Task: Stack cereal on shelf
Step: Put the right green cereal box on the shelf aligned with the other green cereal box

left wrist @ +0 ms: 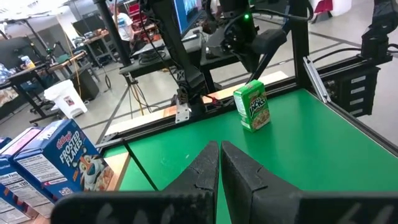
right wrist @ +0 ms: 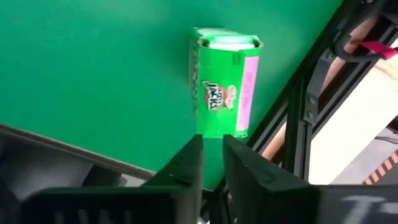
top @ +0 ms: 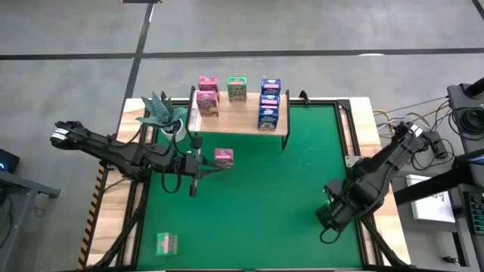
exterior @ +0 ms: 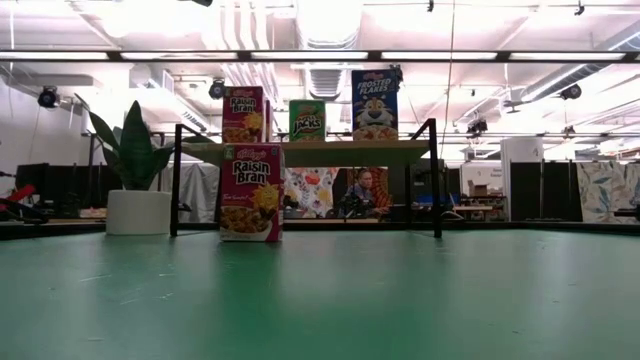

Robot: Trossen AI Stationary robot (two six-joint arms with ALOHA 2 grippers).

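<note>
Reaching out over the green mat [top: 287, 189] just in front of the shelf [top: 240, 119], the left gripper [top: 194, 183] had its fingers [left wrist: 202, 171] pressed together on nothing, with a pink cereal box [top: 223, 157] standing on the mat just beside that arm. On the shelf stood two more pink boxes [top: 207, 103] at the plant end, a green box [top: 237, 88] in the middle and a row of blue boxes [top: 269, 104] at the other end. The potted plant [top: 160, 112] sat on the mat by the shelf's left end. A second green box [top: 166, 242] lay alone near the mat's front left corner. The right gripper [top: 330, 217] hung low by the mat's right edge; a narrow gap showed between its fingers [right wrist: 186, 165], which held nothing.
</note>
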